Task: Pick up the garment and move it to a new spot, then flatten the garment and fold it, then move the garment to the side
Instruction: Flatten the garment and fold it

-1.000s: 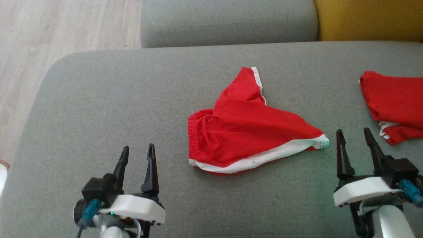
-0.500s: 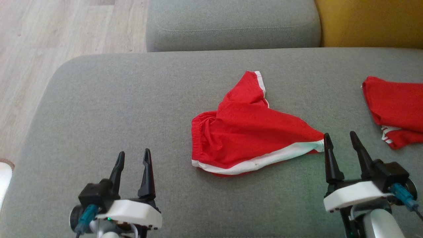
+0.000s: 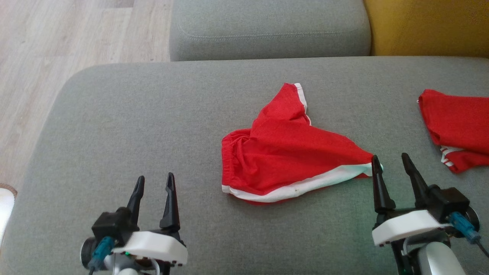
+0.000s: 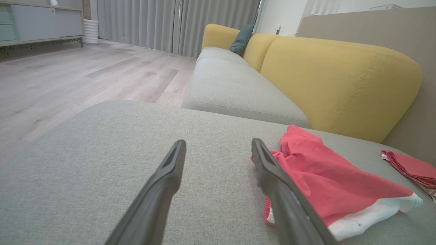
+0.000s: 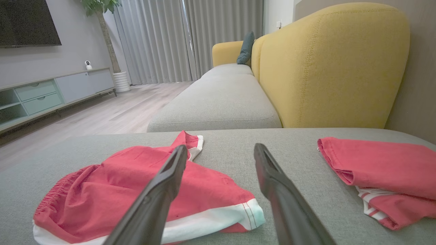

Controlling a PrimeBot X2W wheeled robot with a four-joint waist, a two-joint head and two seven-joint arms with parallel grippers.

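The grey seat cushion (image 3: 114, 133) lies under both grippers. The crumpled red garment (image 3: 290, 156) lies just left of the right gripper (image 3: 389, 156), whose fingers are spread wide and hold nothing. One finger may touch the white hem corner. A second red garment (image 3: 454, 122) lies ahead and to its right. The left gripper (image 3: 155, 176), also spread wide and holding nothing, has the garment ahead and well to its right.

Grey cushion (image 3: 133, 126) is bare from 7 to 12 o'clock of the crumpled red shorts (image 3: 282, 152), a free lane on that side. Left gripper (image 3: 155, 176) is at 8 o'clock, jaws apart, nothing between them. Right gripper (image 3: 390, 156) is at 3 o'clock, its left finger over the white hem corner, contact unclear. Second red garment (image 3: 454, 122) blocks further out at 3, with a bare strip between. Sofa seat (image 3: 267, 30) and yellow backrest (image 3: 428, 26) close off 12 to 1.
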